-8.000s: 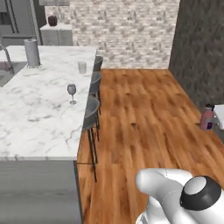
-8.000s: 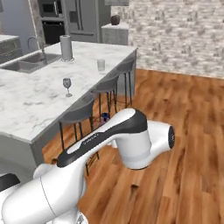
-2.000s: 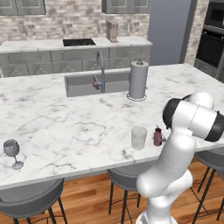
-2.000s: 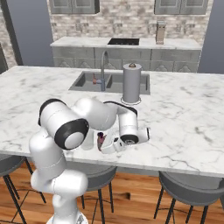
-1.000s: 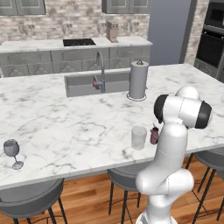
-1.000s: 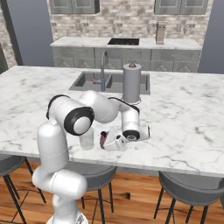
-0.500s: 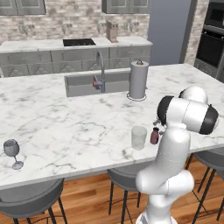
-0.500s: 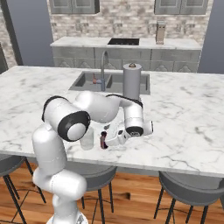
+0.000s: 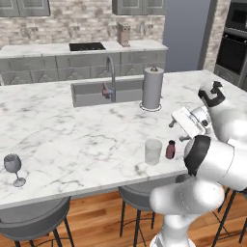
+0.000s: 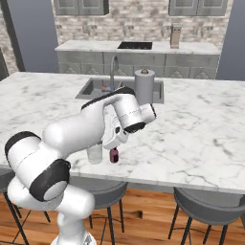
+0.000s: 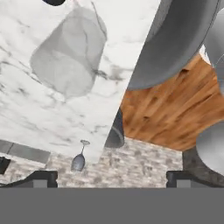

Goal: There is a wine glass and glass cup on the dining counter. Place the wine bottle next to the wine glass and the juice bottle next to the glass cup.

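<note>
Juice bottle (image 9: 170, 149) stands just beside the glass cup (image 9: 153, 151) near the dining counter (image 9: 72, 140) edge; the gripper (image 9: 177, 131), spread wide and empty, risks toppling either if it swings low.

No legible text, label, brand, number or sign is found in any view. The juice bottle (image 9: 170, 149), the glass cup (image 9: 153, 151) and the marble counter (image 9: 72, 140) are rendered without lettering, and the far appliances are too small for markings to be resolved.
</note>
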Tool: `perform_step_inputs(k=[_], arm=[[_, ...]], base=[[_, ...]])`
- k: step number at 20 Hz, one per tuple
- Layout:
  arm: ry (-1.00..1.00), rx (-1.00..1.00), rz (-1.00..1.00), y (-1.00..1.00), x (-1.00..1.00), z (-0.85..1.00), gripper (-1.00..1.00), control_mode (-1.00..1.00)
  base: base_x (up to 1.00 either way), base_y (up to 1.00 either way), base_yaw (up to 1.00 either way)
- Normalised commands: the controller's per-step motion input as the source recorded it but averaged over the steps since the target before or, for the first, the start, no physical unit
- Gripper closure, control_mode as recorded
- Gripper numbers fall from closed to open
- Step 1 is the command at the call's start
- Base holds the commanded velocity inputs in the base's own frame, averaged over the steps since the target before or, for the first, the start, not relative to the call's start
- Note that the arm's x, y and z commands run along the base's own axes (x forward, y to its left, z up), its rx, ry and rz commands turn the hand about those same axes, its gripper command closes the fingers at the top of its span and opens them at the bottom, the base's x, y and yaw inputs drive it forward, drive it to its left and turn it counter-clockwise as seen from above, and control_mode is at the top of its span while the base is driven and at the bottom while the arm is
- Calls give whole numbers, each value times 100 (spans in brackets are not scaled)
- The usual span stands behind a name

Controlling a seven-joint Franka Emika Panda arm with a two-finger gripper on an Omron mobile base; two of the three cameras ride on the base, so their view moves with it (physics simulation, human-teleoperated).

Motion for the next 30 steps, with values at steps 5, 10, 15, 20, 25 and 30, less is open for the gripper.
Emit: perform_step_inputs(k=[5, 10, 15, 20, 25, 30], arm=[[-33, -39, 38, 29, -64, 100, -100, -100], [-16, -37, 40, 5, -38, 97, -100, -100], [-17, -32, 44, -4, -31, 52, -100, -100], [-7, -17, 9, 3, -15, 20, -100, -100], [1, -2, 0, 10, -4, 0, -100, -100], [0, -1, 1, 10, -6, 0, -100, 100]], base=[[0, 0, 0], [0, 0, 0], [0, 0, 0], [0, 0, 0], [0, 0, 0], [-49, 58, 5]])
